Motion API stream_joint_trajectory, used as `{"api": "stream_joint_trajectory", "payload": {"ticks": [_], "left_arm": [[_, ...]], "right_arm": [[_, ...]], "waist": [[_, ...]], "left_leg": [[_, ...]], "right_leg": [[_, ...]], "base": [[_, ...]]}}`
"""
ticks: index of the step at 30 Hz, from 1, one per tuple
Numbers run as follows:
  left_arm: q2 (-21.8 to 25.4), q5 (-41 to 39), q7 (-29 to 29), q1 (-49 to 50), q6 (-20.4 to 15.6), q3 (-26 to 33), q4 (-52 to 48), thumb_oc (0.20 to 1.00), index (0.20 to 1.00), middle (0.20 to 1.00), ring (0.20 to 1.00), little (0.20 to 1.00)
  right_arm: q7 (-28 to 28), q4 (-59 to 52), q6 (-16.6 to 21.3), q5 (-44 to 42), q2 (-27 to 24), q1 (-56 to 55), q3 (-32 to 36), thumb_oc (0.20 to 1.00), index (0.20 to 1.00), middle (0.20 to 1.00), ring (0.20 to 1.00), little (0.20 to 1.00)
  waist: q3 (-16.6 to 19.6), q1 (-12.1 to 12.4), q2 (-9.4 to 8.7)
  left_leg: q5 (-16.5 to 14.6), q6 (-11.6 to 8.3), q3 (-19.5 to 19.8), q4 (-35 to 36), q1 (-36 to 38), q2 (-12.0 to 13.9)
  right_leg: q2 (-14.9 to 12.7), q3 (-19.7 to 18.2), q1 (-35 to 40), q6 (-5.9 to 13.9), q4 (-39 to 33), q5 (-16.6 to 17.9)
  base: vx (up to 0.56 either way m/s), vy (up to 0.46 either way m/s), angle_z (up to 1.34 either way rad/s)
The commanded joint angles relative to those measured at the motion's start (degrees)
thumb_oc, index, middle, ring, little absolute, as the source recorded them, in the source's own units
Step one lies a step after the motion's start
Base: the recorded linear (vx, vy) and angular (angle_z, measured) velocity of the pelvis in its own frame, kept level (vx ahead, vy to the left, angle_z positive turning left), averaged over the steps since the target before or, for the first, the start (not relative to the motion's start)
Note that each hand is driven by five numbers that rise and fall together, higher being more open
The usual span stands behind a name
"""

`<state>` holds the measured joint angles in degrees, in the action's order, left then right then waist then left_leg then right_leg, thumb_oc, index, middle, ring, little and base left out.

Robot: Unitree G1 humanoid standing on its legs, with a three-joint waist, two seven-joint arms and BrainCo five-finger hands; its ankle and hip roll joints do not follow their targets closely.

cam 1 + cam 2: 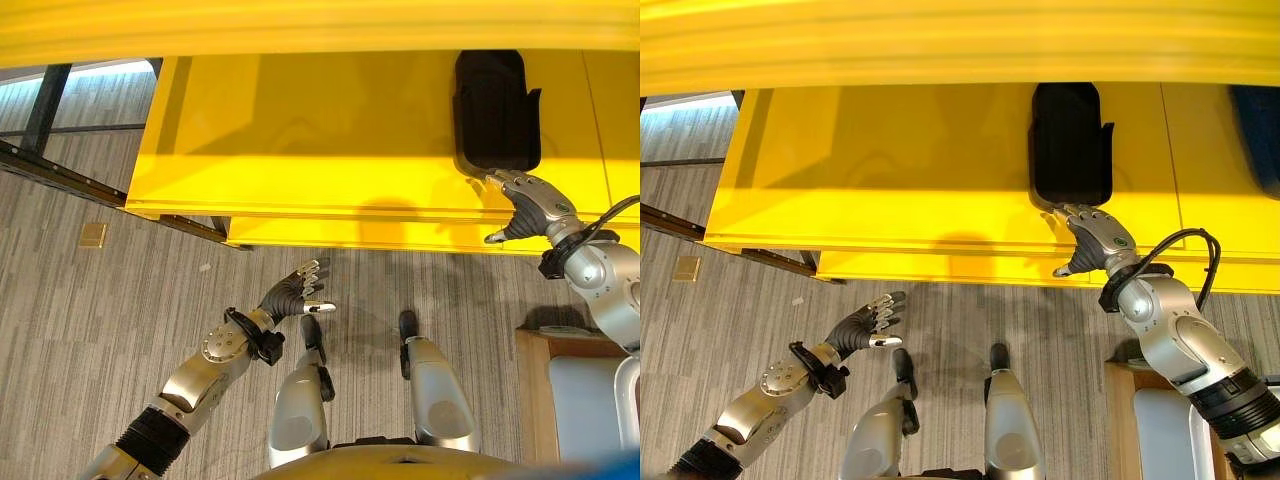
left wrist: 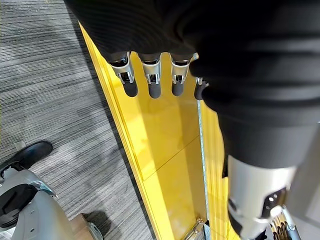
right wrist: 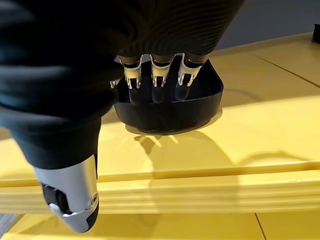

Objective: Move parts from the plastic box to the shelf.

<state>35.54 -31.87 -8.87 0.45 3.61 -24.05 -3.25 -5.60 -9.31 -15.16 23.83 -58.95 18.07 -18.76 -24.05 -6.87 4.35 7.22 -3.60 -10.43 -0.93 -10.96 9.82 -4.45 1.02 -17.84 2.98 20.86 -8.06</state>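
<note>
Grey striped carpet (image 1: pixel 90 330) runs under everything, with a small tan square (image 1: pixel 93 235) lying on it off to the left. The left hand (image 1: pixel 293 293) hangs low over the carpet, fingers loosely spread, holding nothing. Above it stretches the broad yellow shelf (image 1: pixel 300 130). Further right, a black plastic part (image 1: pixel 496 110) lies flat on the shelf; the right hand (image 1: pixel 527 203) has its straight fingers resting at the part's near rim, thumb clear, not curled round it. A wooden stand (image 1: pixel 535 400) sits at the far right.
</note>
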Motion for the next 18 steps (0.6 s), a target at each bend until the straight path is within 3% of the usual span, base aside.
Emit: {"api": "stream_joint_trajectory", "payload": {"ticks": [1, 7, 18], "left_arm": [[3.17, 0.83, -1.55, 1.02, -1.44, 0.74, -4.13, 1.0, 1.0, 1.0, 1.0, 1.0], [3.12, 0.6, -1.56, 0.6, -0.97, 0.86, -4.01, 1.0, 1.0, 1.0, 1.0, 1.0], [2.74, 1.25, -1.46, 0.49, -1.1, 0.59, -3.67, 1.0, 1.0, 1.0, 1.0, 1.0]], "right_arm": [[-0.85, 0.19, -1.02, 2.52, 1.62, 3.65, -0.95, 1.0, 1.0, 1.0, 1.0, 1.0], [-2.85, 1.0, -1.8, 3.42, 1.92, 4.53, -1.13, 1.0, 1.0, 1.0, 1.0, 1.0], [0.96, 3.29, -3.9, 2.86, 3.44, 6.93, -0.98, 1.0, 1.0, 1.0, 1.0, 1.0]], "waist": [[0.31, -0.74, -2.86], [-0.04, -0.79, -2.7], [-0.46, -0.72, -2.27]], "left_leg": [[-8.97, 0.09, -2.63, -6.7, 1.39, 0.1], [-9.02, 0.05, -2.59, -7.13, 1.06, 0.2], [-9.15, 0.02, -2.5, -7.7, 0.62, 0.16]], "right_leg": [[-0.53, 3.06, 7.17, 0.09, -7.08, -0.76], [-0.74, 3.02, 6.59, 0.09, -6.28, -0.88], [-0.92, 2.84, 6.04, 0.0, -5.87, -0.83]], "base": [[0.0, 0.0, 0.0], [0.0, 0.0, 0.0], [0.0, 0.0, 0.0]]}}
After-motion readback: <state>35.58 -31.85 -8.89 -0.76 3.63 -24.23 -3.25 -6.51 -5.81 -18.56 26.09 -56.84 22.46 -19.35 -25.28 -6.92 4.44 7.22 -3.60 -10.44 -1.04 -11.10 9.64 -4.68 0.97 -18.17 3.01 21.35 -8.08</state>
